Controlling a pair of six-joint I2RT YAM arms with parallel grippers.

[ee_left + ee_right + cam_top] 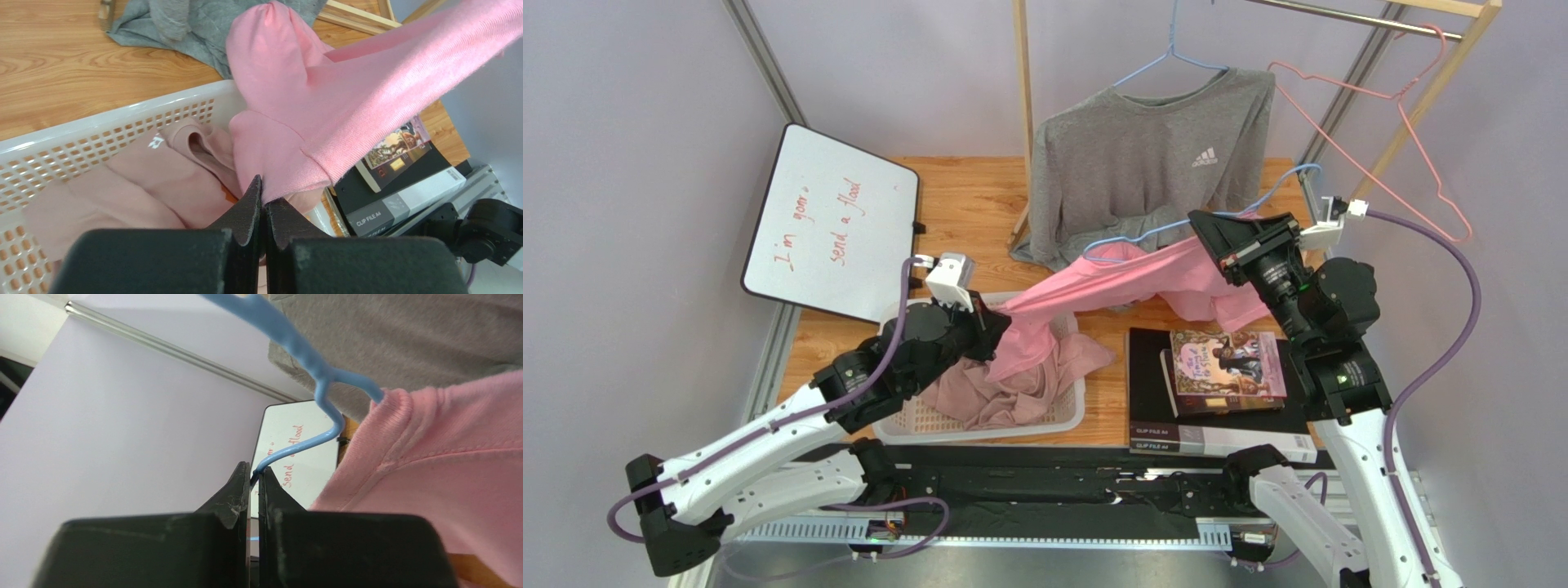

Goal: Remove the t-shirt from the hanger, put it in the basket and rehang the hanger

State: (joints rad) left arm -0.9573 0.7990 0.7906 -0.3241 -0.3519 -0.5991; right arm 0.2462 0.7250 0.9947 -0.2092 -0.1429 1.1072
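Observation:
The pink t-shirt is stretched in the air between my two grippers. Its neck is still on a blue wire hanger. My left gripper is shut on the shirt's sleeve over the basket; the left wrist view shows the pink cloth pinched at the fingertips of this gripper. My right gripper is shut on the blue hanger's wire end. In the right wrist view, the gripper clamps the hanger, which runs into the shirt's collar.
A white basket holding a pale pink garment sits under the left gripper. Books lie to its right. A grey sweatshirt hangs behind, a pink hanger on the rack, and a whiteboard at the left.

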